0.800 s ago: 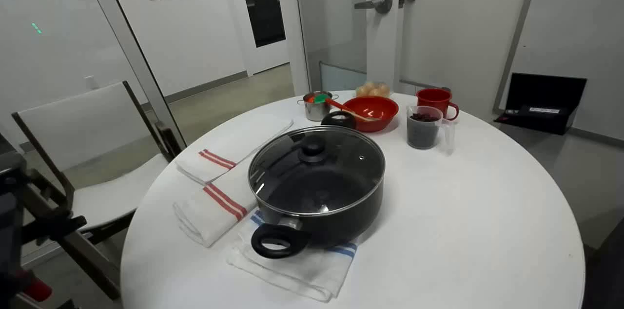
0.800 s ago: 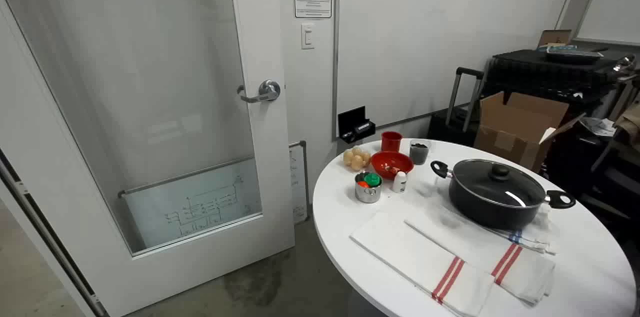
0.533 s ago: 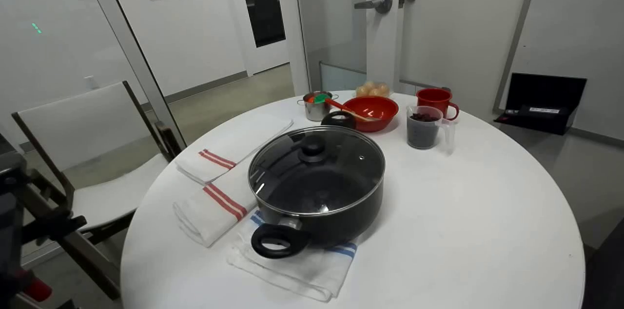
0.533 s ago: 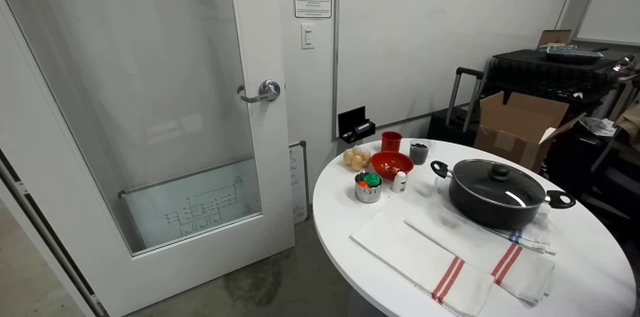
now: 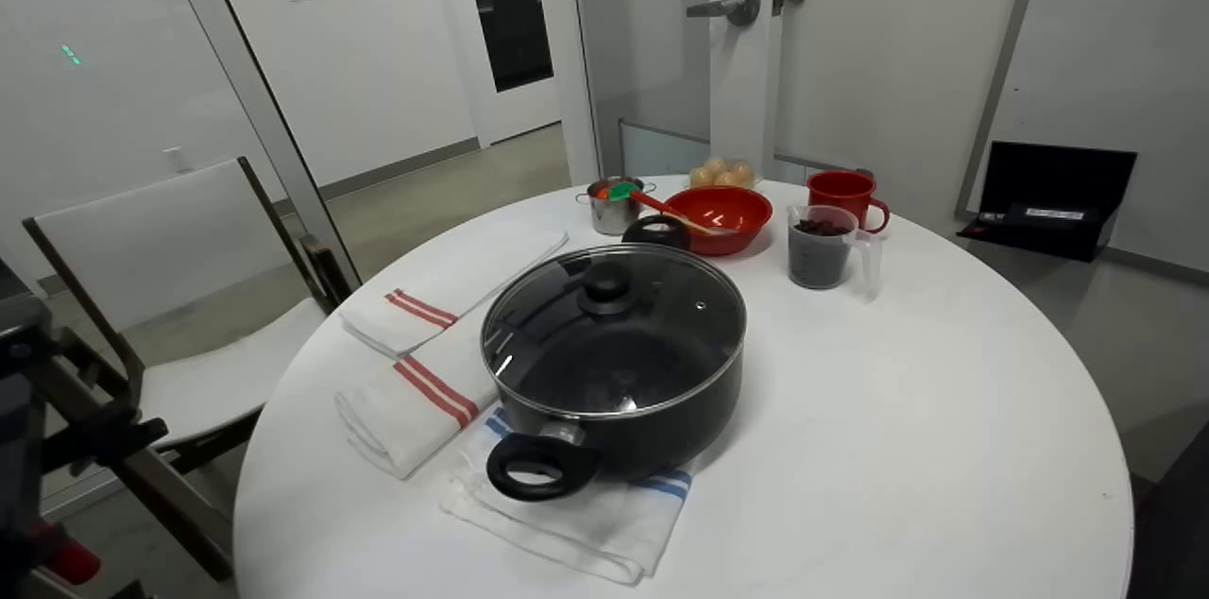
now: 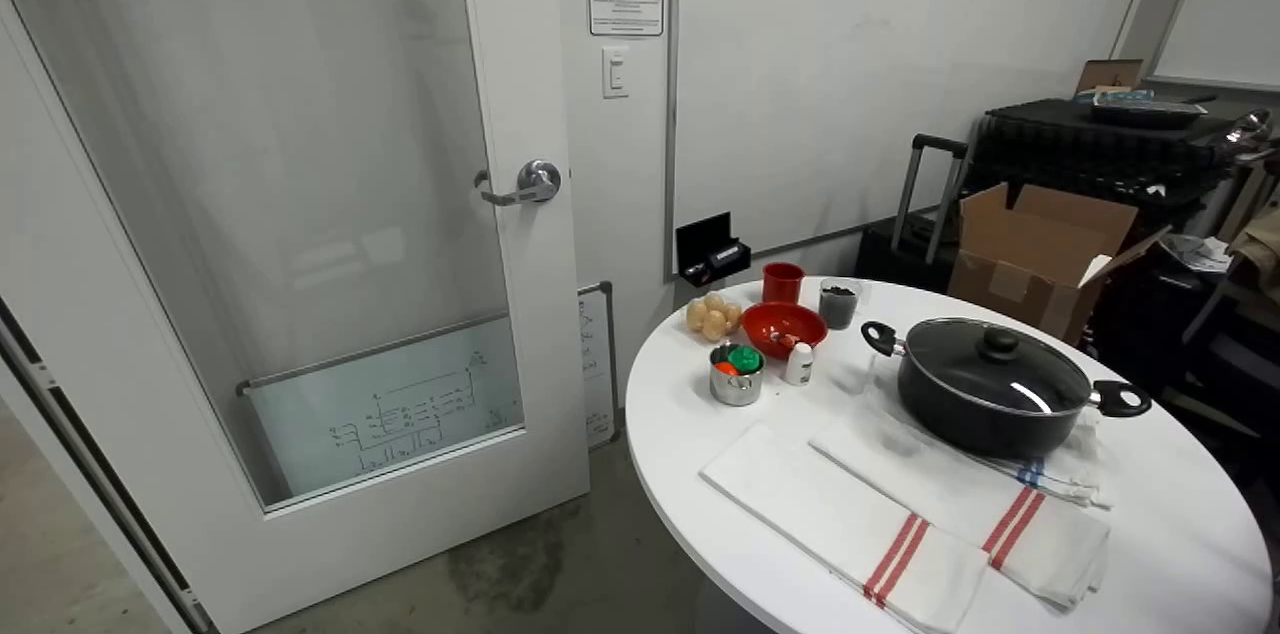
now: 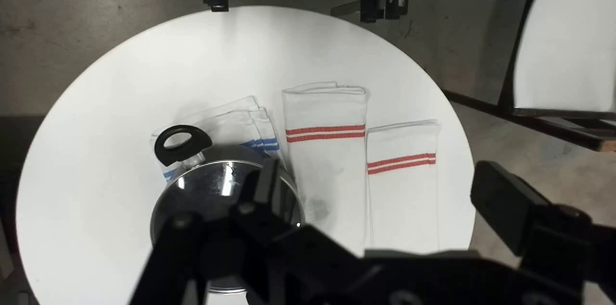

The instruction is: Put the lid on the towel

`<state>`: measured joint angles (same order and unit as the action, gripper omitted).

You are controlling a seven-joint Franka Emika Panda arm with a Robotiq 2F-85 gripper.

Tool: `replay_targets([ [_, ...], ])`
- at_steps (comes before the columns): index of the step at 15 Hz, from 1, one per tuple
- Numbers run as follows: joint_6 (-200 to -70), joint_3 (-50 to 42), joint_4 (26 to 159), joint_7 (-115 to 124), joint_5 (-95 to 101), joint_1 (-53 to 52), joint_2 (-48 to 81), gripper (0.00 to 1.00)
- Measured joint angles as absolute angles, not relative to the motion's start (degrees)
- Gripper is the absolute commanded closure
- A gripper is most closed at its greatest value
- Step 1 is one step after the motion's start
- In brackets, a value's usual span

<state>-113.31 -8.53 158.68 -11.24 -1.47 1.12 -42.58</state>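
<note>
The round glass lid (image 5: 652, 358) with its black knob lies on the black two-handled pot (image 5: 661, 434); it also shows in an exterior view (image 6: 960, 364) and the wrist view (image 7: 207, 194). Two folded white towels with red stripes lie side by side beside the pot: one nearer it (image 7: 332, 180) (image 5: 387, 415) (image 6: 950, 484), one farther off (image 7: 402, 204) (image 5: 472, 268) (image 6: 810, 514). My gripper (image 7: 385, 194) is open and empty, well above the table. In the wrist view its fingers spread over the towels, and one finger hides part of the lid. Neither exterior view shows the gripper.
The pot stands on a blue-striped cloth (image 5: 586, 523) on the round white table (image 5: 897, 448). A steel cup (image 5: 616, 213), red bowl (image 5: 723, 235), red mug (image 5: 841, 193), measuring cup (image 5: 820, 254) and bag of round pale items (image 5: 723, 172) stand at the far side. A chair (image 5: 227, 363) is beside the table.
</note>
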Motion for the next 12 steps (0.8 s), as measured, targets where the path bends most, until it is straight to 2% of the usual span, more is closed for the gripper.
replay_targets([
  [5,-121.73,-8.44,157.29,-11.21,0.69,2.64,-32.55,0.0],
  [12,-138.63,-6.42,151.13,-7.54,9.63,5.02,-10.43,0.0],
])
